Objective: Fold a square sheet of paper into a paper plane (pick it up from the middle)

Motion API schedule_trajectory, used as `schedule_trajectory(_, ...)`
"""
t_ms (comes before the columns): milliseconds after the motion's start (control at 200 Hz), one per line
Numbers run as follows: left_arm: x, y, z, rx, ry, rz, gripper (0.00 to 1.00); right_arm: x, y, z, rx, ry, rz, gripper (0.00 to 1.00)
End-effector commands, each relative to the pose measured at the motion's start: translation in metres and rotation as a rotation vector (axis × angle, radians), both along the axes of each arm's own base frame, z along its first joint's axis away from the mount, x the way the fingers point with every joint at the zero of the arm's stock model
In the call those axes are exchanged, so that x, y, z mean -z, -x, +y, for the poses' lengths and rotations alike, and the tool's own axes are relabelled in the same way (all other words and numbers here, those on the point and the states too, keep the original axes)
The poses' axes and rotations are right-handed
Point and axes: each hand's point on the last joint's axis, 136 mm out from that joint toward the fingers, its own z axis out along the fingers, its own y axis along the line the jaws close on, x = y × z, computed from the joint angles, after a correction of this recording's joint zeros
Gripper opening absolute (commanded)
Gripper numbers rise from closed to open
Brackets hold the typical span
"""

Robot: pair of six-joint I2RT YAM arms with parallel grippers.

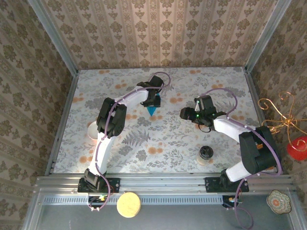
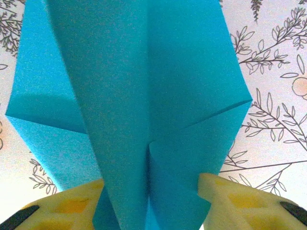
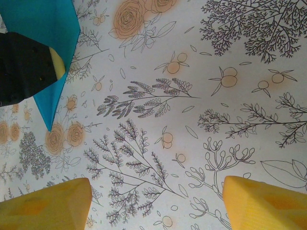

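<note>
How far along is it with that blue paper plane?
Done: the blue paper is folded into a pointed dart with a centre crease. In hand: it sits between the fingers of the left tool; whether they grip it is unclear. The right tool hangs open, empty. Left: perhaps last wing folds and release.

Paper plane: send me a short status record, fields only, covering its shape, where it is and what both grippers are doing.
paper plane: teal, folded to a point, centre crease visible
location: far half of the table, near the middle; lifted or resting, cannot tell
left gripper: jaws apart, the plane between them; grip unclear
right gripper: open, nothing between its fingers, over bare table
spacing: right gripper beside the plane, apart from it
</note>
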Motion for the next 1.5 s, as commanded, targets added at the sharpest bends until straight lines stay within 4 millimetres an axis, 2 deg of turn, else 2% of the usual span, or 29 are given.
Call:
schedule_trajectory(0, 0.035, 0.019, 0.009, -0.022, -0.043, 0.113, 0.49, 0.002, 0.007, -0.004, 0.002, 0.003, 0.02, 0.74)
schedule_trajectory(190, 0.033, 0.017, 0.009, -0.032, -0.04, 0.108, 0.49, 0.004, 0.007, -0.006, 0.007, 0.004, 0.022, 0.74)
schedule_trajectory(285, 0.019, 0.012, 0.004, -0.023, -0.016, 0.082, 0.48, 0.003, 0.007, -0.007, 0.01, 0.005, 0.022, 0.74)
schedule_trajectory(365, -0.005, 0.006, 0.0, -0.009, 0.012, 0.04, 0.49, 0.0, 0.006, -0.007, 0.012, 0.004, 0.016, 0.74)
schedule_trajectory(575, -0.088, -0.002, -0.006, 0.017, 0.099, -0.107, 0.5, -0.017, 0.004, -0.01, 0.021, 0.015, -0.013, 0.74)
schedule_trajectory(760, -0.146, 0.009, 0.006, 0.012, 0.203, -0.21, 0.51, -0.034, 0.002, -0.019, 0.034, 0.053, -0.042, 0.76)
schedule_trajectory(775, -0.151, 0.01, 0.008, 0.009, 0.213, -0.221, 0.51, -0.044, 0.002, -0.021, 0.038, 0.052, -0.068, 0.76)
schedule_trajectory(805, -0.16, 0.012, 0.013, 0.003, 0.231, -0.242, 0.51, -0.05, 0.002, -0.023, 0.044, 0.059, -0.082, 0.76)
schedule_trajectory(930, -0.19, 0.023, 0.048, -0.05, 0.267, -0.346, 0.55, -0.073, 0.001, -0.037, 0.077, 0.117, -0.141, 0.79)
schedule_trajectory(985, -0.194, 0.027, 0.071, -0.084, 0.252, -0.394, 0.6, -0.081, 0.0, -0.045, 0.095, 0.157, -0.174, 0.81)
schedule_trajectory(1030, -0.197, 0.031, 0.093, -0.123, 0.234, -0.437, 0.69, -0.086, -0.002, -0.053, 0.114, 0.199, -0.199, 0.83)
schedule_trajectory(1100, -0.192, 0.039, 0.123, -0.166, 0.204, -0.482, 0.81, -0.09, -0.005, -0.068, 0.157, 0.269, -0.229, 0.89)
schedule_trajectory(1115, -0.188, 0.038, 0.14, -0.199, 0.189, -0.49, 0.84, -0.091, -0.006, -0.071, 0.167, 0.283, -0.235, 0.91)
schedule_trajectory(1150, -0.182, 0.042, 0.16, -0.238, 0.169, -0.505, 0.89, -0.092, -0.007, -0.078, 0.186, 0.313, -0.245, 0.94)
schedule_trajectory(1245, -0.17, 0.055, 0.208, -0.322, 0.105, -0.56, 0.99, -0.089, -0.012, -0.093, 0.228, 0.385, -0.264, 0.99)
schedule_trajectory(1360, -0.158, 0.071, 0.257, -0.403, 0.009, -0.619, 1.0, -0.082, -0.016, -0.108, 0.278, 0.448, -0.262, 1.0)
schedule_trajectory(1496, -0.143, 0.09, 0.301, -0.482, -0.072, -0.634, 1.0, -0.073, -0.017, -0.127, 0.32, 0.561, -0.283, 1.0)
